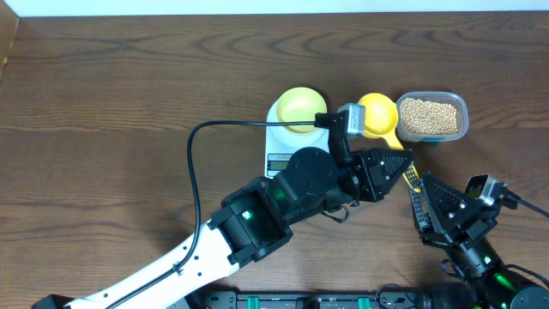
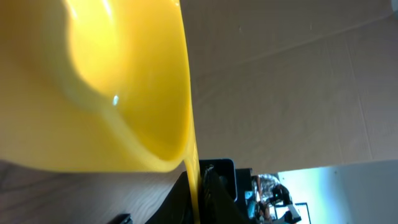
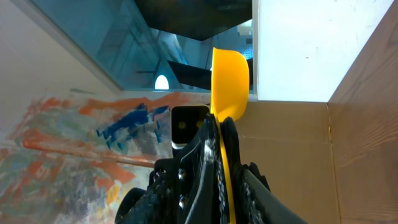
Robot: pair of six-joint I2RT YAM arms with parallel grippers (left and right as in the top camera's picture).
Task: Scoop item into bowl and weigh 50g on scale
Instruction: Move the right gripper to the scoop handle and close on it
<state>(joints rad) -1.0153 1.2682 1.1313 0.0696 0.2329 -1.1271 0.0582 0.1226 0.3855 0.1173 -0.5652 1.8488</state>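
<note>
A bright yellow scoop [image 1: 377,116] lies between the scale and a clear tub, its cup empty in the left wrist view [image 2: 93,87]. My left gripper [image 1: 401,163] is shut on its handle [image 2: 194,180]. My right gripper [image 1: 414,187] is closing on the same handle further back, the thin yellow strip [image 3: 222,162] between its fingers. The pale yellow bowl [image 1: 300,108] stands empty on the white scale [image 1: 276,137]. The tan beans [image 1: 429,117] fill the tub.
The clear plastic tub [image 1: 463,110] sits at the right of the scoop. My left arm [image 1: 257,215] stretches diagonally over the table's front and covers part of the scale. A black cable [image 1: 196,172] loops beside it.
</note>
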